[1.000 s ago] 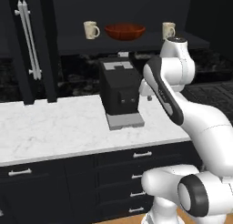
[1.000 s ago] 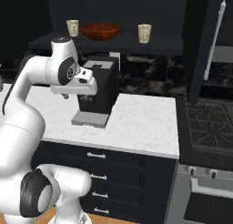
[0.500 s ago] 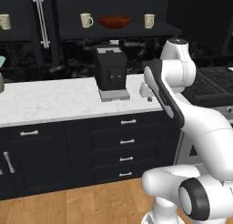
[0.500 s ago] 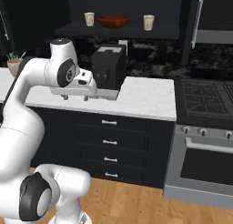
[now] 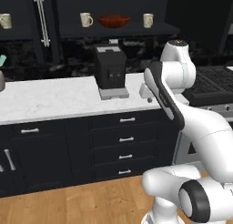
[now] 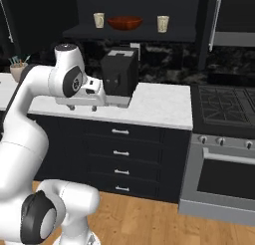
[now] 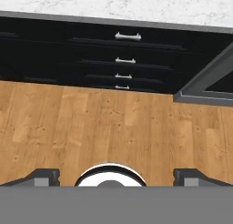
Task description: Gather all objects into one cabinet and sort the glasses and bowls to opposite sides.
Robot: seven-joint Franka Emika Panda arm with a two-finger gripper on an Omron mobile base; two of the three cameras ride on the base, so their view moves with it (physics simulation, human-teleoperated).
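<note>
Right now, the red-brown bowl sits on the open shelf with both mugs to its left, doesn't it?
Not quite. The bowl does sit on the shelf, but between the two mugs: one mug on its left and the other mug on its right, as the left base view shows.

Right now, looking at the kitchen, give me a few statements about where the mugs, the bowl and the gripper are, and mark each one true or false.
1. The red-brown bowl sits between two mugs on the open shelf. True.
2. The gripper is shut on a mug. False: its fingers stand wide apart with nothing between them, facing the wood floor.
3. A third mug stands apart, left of the cabinet door's silver bar handle. True.
4. The bowl rests on the marble counter. False: it is up on the shelf.
5. The coffee machine stands on the floor. False: on the counter.
</note>
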